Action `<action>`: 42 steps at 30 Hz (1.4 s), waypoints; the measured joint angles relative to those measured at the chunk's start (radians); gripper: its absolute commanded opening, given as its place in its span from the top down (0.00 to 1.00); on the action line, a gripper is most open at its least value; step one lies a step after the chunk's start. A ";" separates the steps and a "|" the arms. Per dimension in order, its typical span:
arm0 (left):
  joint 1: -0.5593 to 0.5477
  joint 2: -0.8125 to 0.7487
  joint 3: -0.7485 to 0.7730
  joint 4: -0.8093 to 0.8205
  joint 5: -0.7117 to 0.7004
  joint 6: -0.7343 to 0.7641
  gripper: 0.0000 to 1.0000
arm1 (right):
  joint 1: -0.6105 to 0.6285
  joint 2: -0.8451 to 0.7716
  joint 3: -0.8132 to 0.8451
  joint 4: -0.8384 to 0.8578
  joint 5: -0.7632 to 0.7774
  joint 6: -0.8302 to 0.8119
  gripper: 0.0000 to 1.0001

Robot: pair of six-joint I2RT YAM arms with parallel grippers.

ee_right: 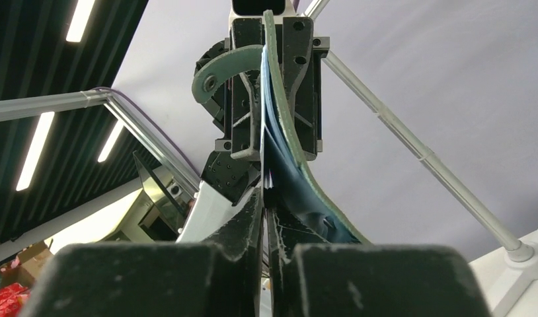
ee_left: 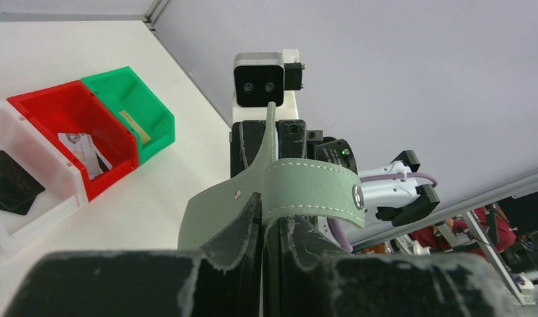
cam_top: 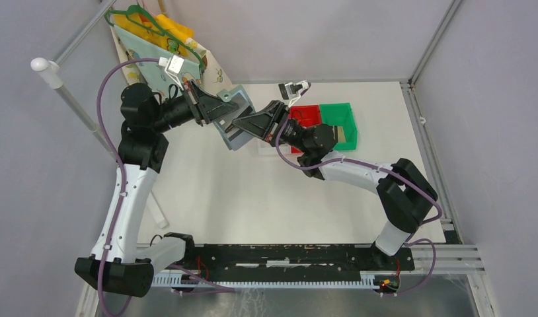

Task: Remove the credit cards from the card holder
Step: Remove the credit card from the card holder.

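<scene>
Card holder (cam_top: 234, 137) above white table (cam_top: 253, 198) (grey walls (cam_top: 319, 33)).

Whatever the right gripper (ee_right: 266, 195) pinches at the card holder (ee_right: 294, 173) is hidden; the white bin (ee_left: 35, 223) is cropped at nine o'clock.

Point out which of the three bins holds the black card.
The white bin, at the row's end beside the red bin. The red holds a pale card, the green bin a tan one.
</scene>
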 measured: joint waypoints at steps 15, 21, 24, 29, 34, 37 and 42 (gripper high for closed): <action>0.001 0.004 0.000 0.067 0.053 -0.083 0.77 | 0.004 -0.002 -0.016 0.037 0.022 0.003 1.00; 0.001 0.004 0.002 0.074 0.054 -0.084 0.84 | 0.005 -0.019 -0.043 0.044 0.027 0.003 1.00; 0.001 0.005 0.002 0.084 0.057 -0.084 0.87 | 0.005 -0.032 -0.054 0.044 0.029 0.000 1.00; -0.001 0.005 0.002 0.101 0.079 -0.085 0.88 | 0.009 -0.055 -0.074 0.044 0.031 -0.006 1.00; -0.004 0.006 0.002 0.101 0.095 -0.085 0.88 | 0.013 -0.066 -0.099 0.057 0.040 -0.006 1.00; -0.006 0.008 0.002 0.098 0.098 -0.085 0.86 | 0.013 -0.072 -0.117 0.065 0.045 -0.007 1.00; -0.006 0.008 0.003 0.098 0.097 -0.089 0.84 | 0.013 -0.076 -0.122 0.067 0.049 -0.007 1.00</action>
